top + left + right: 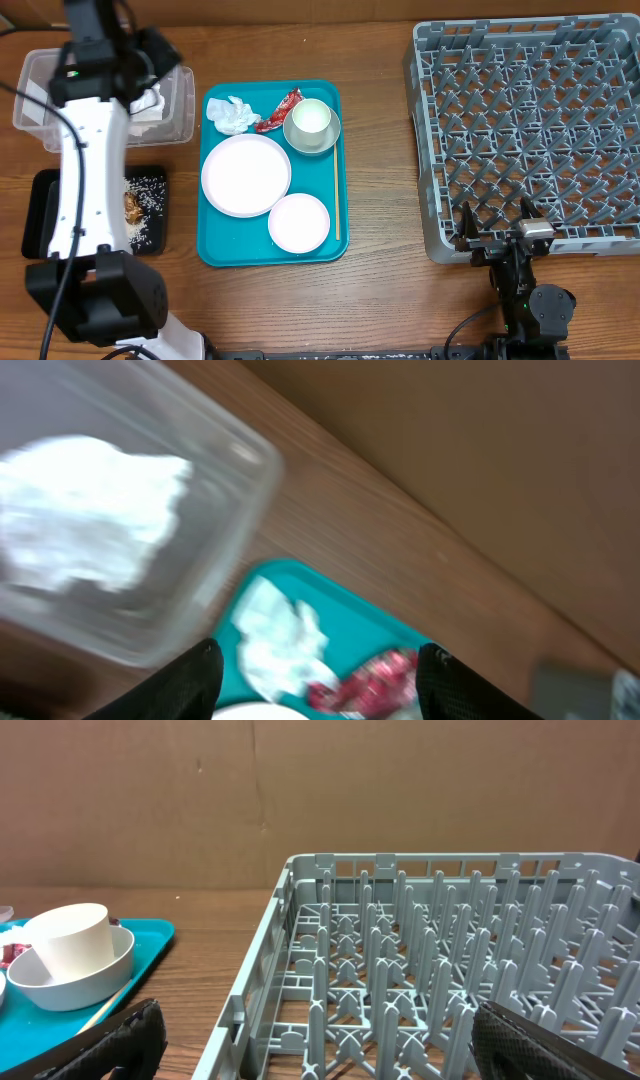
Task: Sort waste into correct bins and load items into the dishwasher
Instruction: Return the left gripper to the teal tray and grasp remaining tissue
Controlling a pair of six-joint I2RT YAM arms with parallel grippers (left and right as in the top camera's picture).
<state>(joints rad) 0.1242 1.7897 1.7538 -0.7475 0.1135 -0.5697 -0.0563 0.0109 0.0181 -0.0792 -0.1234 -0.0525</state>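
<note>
Your L gripper (318, 685) hangs released, empty, over the clear tub (215, 560) w/ a napkin (90, 510) inside; R gripper (320, 1050) is spread wide too.

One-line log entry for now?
left pincer open, empty, at tub | one napkin in tub | second napkin, wrapper on teal tray | right pincer open by rack

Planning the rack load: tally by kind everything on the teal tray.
Plates: 2 (large plate, small plate)
Bowl: 1
Cup: 1
Wooden stick: 1
Crumpled napkin: 1
Red wrapper: 1
Total: 7
</note>
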